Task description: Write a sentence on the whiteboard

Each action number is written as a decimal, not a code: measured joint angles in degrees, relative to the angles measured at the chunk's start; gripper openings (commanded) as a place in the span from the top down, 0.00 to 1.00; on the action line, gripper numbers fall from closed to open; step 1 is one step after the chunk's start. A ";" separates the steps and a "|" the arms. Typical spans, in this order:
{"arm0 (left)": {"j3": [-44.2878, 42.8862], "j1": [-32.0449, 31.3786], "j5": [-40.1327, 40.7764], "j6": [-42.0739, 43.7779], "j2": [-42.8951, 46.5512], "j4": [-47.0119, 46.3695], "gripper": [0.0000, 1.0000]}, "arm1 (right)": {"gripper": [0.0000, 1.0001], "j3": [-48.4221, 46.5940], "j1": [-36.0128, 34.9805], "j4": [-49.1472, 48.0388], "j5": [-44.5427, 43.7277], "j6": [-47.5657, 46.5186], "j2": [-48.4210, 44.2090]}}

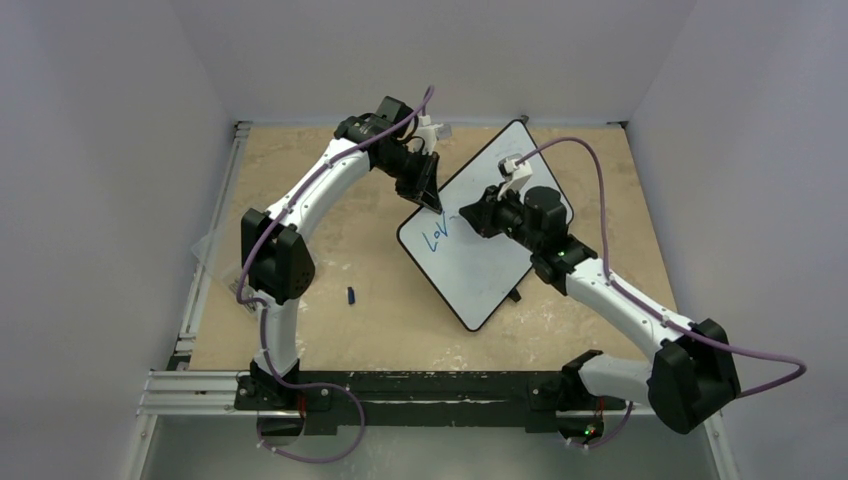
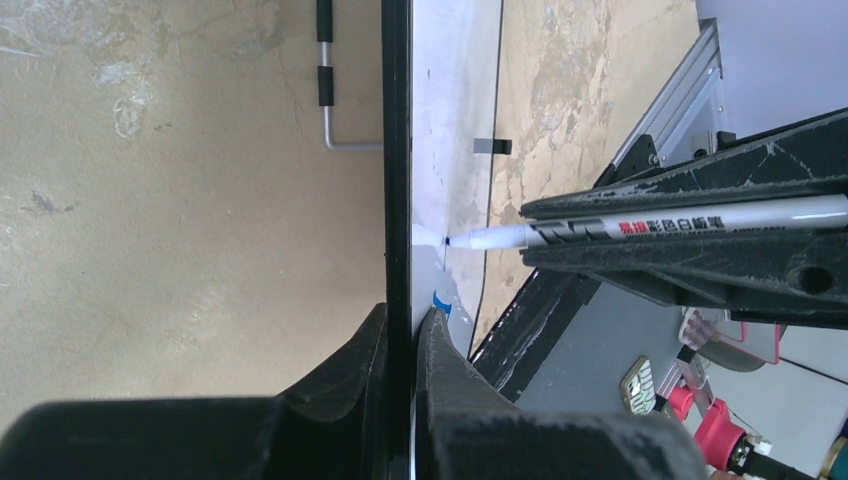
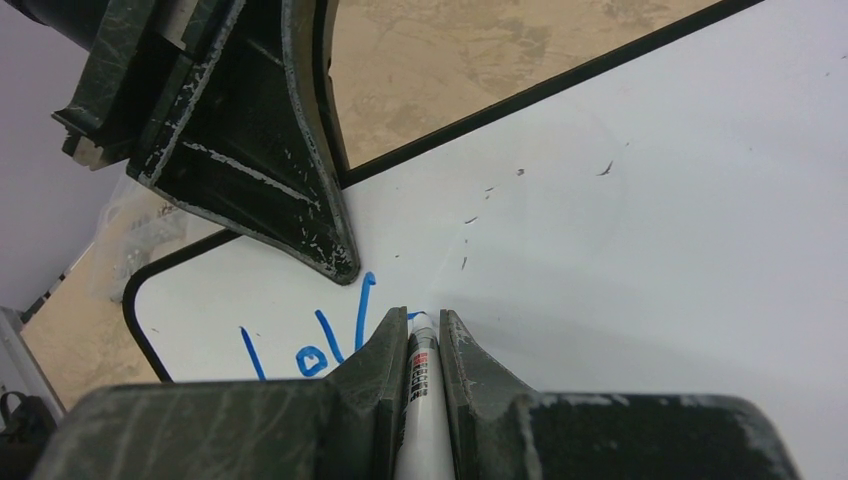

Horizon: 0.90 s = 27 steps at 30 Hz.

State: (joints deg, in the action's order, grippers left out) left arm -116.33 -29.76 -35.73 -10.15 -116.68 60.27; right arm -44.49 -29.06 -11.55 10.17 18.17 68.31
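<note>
The whiteboard (image 1: 480, 270) lies tilted in the middle of the table. Blue letters, roughly "lov" (image 1: 436, 238), stand near its left corner, and they also show in the right wrist view (image 3: 320, 345). My left gripper (image 1: 430, 200) is shut on the board's black rim (image 2: 397, 200), one finger on each face. My right gripper (image 1: 468, 216) is shut on a white marker (image 3: 425, 400), whose tip touches the board (image 3: 650, 220) just right of the letters. In the left wrist view the marker (image 2: 640, 228) meets the white face (image 2: 450, 120).
A small blue marker cap (image 1: 352, 295) lies on the tan tabletop left of the board. A clear plastic bag (image 1: 205, 250) sits at the table's left edge. The board's wire stand (image 2: 325, 90) sticks out from its back. Grey walls enclose the table.
</note>
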 measured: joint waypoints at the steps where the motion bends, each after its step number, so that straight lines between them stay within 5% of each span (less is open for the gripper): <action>1: 0.00 0.00 -0.02 0.00 0.00 0.00 1.00 | 1.00 0.00 0.31 0.02 0.00 -0.02 0.00; 27: 0.20 0.04 0.15 -0.17 0.00 -0.07 1.00 | 1.00 -2.34 2.19 -0.04 4.50 -0.26 2.60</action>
State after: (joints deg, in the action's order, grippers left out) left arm -116.14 -29.71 -35.57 -10.33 -116.68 60.20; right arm -46.83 -26.87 -11.60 14.68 17.91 70.91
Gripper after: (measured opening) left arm 0.053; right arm 0.090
